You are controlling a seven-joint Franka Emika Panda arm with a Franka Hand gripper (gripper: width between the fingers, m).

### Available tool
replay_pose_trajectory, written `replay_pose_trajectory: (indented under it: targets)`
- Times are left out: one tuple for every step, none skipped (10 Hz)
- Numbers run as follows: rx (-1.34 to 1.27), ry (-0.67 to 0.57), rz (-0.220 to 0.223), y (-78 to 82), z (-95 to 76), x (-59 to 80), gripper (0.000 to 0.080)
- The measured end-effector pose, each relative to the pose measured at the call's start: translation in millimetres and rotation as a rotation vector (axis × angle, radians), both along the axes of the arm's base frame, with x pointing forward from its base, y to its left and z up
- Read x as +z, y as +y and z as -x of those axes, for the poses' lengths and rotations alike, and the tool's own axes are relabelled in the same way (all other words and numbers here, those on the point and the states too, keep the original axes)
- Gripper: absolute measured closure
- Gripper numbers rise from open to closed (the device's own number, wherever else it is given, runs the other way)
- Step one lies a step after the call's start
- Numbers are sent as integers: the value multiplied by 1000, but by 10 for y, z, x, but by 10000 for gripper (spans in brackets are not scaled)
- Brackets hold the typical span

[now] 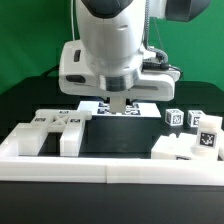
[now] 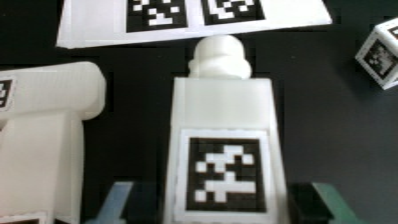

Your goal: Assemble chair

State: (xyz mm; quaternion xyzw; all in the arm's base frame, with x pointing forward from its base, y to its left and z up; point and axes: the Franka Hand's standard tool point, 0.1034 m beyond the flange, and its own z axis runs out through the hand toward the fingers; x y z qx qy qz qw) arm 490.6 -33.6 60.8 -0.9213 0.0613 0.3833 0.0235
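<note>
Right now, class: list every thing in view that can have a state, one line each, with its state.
claw: closed on the pegged block.
pegged block: held flat in the claw, tag up, joined to nothing.
broad white part: resting on the table, apart from the pegged block.
tagged cube: loose on the table, standing alone.
marker board: flat on the table.

no readable text, only tags
</note>
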Motion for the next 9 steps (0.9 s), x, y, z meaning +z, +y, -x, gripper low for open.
replay_pose_trajectory:
  targets:
    - [8, -134, 16, 1, -131, -13, 509]
    - [5, -155, 12, 34, -105, 91, 509]
    - [4, -206, 21, 60, -227, 122, 509]
    - [12, -283, 31, 107, -380, 160, 509]
    - [18, -352, 36, 131, -473, 211, 509]
    - [22, -425, 45, 131, -534, 214, 509]
    - [22, -503, 57, 121, -551, 196, 509]
    - [22, -542, 62, 117, -527, 188, 509]
    - [25, -627, 77, 100, -610, 185, 509]
